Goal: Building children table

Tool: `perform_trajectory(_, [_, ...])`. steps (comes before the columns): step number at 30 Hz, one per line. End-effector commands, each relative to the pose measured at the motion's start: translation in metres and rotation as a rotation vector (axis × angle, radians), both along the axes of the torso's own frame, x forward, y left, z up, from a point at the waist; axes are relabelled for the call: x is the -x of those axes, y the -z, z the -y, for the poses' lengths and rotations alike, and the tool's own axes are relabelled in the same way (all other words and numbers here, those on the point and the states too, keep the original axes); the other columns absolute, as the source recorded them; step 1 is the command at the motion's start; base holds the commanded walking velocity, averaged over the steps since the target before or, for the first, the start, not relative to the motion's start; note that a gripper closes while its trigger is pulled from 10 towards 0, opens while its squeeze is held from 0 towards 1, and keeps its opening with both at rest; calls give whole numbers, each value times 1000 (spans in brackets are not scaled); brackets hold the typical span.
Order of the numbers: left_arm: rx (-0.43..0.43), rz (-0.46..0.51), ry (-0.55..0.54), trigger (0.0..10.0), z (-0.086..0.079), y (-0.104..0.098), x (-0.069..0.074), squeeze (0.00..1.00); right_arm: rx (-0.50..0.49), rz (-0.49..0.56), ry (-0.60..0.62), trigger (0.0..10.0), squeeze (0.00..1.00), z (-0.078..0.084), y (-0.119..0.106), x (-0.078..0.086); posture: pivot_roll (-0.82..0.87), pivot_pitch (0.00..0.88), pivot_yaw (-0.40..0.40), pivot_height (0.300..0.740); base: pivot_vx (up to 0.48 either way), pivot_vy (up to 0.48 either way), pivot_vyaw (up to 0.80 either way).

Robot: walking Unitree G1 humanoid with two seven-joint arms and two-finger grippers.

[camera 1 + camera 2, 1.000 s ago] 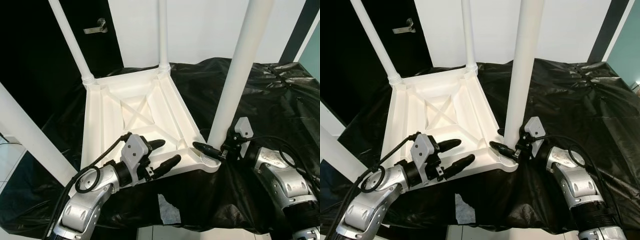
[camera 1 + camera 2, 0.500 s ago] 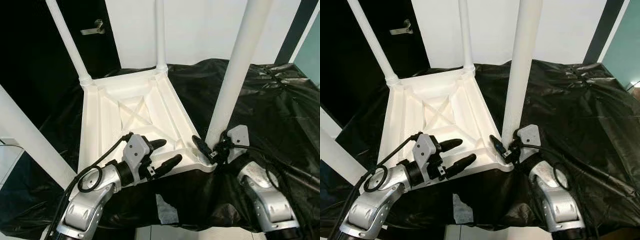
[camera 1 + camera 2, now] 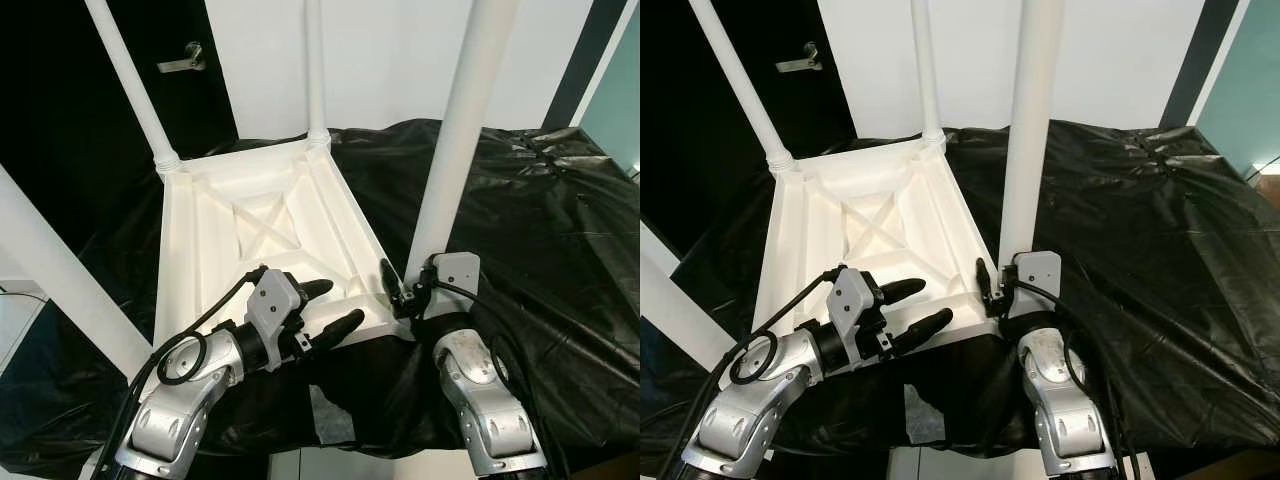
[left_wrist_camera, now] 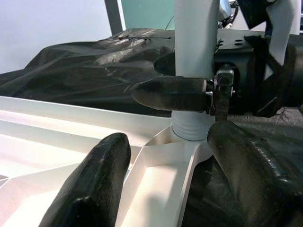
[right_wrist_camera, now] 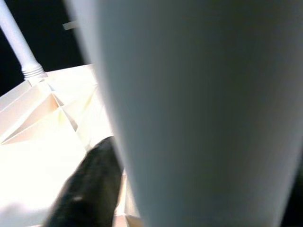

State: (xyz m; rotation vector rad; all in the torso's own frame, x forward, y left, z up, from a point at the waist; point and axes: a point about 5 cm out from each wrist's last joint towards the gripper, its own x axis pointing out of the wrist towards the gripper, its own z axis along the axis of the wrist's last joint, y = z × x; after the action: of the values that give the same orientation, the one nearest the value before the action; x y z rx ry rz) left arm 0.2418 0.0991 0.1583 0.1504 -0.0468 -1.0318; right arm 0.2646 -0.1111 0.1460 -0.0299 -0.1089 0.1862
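Four white legs stand up from the upturned table top [image 3: 260, 235] on the black sheet [image 3: 540, 220]. The right gripper [image 3: 397, 290] clasps the near-right leg [image 3: 450, 150] at its base. The left gripper [image 3: 325, 308], fingers spread, holds nothing, resting at the top's near edge.

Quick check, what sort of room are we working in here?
Probably an indoor room at home, used as an assembly spot. A dark door with a lever handle stands beside a white wall, and the upturned white table lies on a surface draped in black plastic sheet.
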Motion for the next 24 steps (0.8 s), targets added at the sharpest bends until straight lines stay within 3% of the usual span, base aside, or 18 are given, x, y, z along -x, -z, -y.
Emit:
perform_trajectory(1, [-15, 13, -32, 10000, -1, 0, -3, 0, -2, 10, -25, 10000, 1000, 1, -4, 2, -45, 0, 27, 740, 0, 0, 0])
perform_trajectory(5, [-13, 13, -30, 10000, 0, 0, -3, 0, 0, 17, -56, 10000, 1000, 4, -5, 4, -47, 0, 26, 740, 0, 0, 0])
perform_trajectory(10, [-10, 12, -24, 10000, 1, 0, -4, 0, 26, 20, -200, 10000, 1000, 24, -9, 9, -50, 0, 21, 740, 0, 0, 0])
perform_trajectory(11, [-11, 12, -23, 10000, 1, 0, -3, 0, 41, 12, -249, 10000, 31, 30, -9, 10, -49, 0, 18, 740, 0, 0, 0])
perform_trajectory(16, [-10, 14, -29, 10000, 1, -1, -4, 0, 111, -24, -430, 10000, 0, 51, -11, 8, -43, 0, 9, 740, 0, 0, 0])
perform_trajectory(24, [-4, 10, -24, 10000, 2, 0, -2, 0, 201, -59, -573, 10000, 0, 59, -8, -2, -41, 0, 9, 740, 0, 0, 0])
